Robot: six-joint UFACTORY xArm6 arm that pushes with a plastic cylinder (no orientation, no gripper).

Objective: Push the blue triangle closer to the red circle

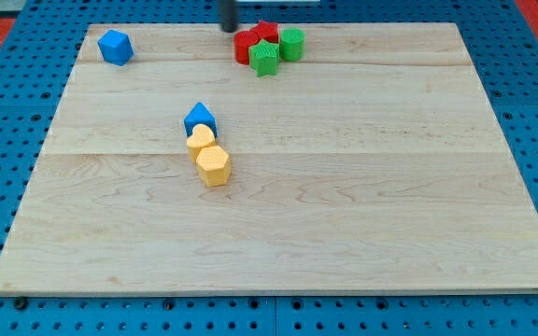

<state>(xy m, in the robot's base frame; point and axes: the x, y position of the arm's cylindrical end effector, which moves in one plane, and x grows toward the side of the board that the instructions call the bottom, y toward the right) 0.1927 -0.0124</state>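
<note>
Pincer we have none: our arm ends in a plain dark rod, so nothing opens, closes or holds anything. Our tip (229, 29) rests at the surface's (362, 187) twelve o'clock edge, just beside the cluster of red and green blocks, at about ten o'clock from it; whether it touches the nearest red piece we cannot tell.

That cluster holds four blocks packed together. We see the red circle (246, 45) on its nine o'clock side, a red star-like block (267, 31) at its twelve o'clock, a green block (291, 43) of rounded shape at three o'clock, and a green star-like block (263, 58) at six o'clock, touching its neighbours.

We find the blue triangle (200, 119) well apart from the cluster, left of the surface's centre, at roughly seven o'clock from the red circle. Pressed against its six o'clock side is a yellow block (200, 140), shape unclear, and touching that one at five o'clock lies a yellow hexagon (214, 165). These three form a short chain running toward five o'clock.

Between the blue triangle and the red circle we see bare wood; the green star-like block sits just beside the red circle's five o'clock side.

A second blue block (115, 47), roughly hexagonal, stands alone near the surface's ten o'clock corner, well apart from everything else.
</note>
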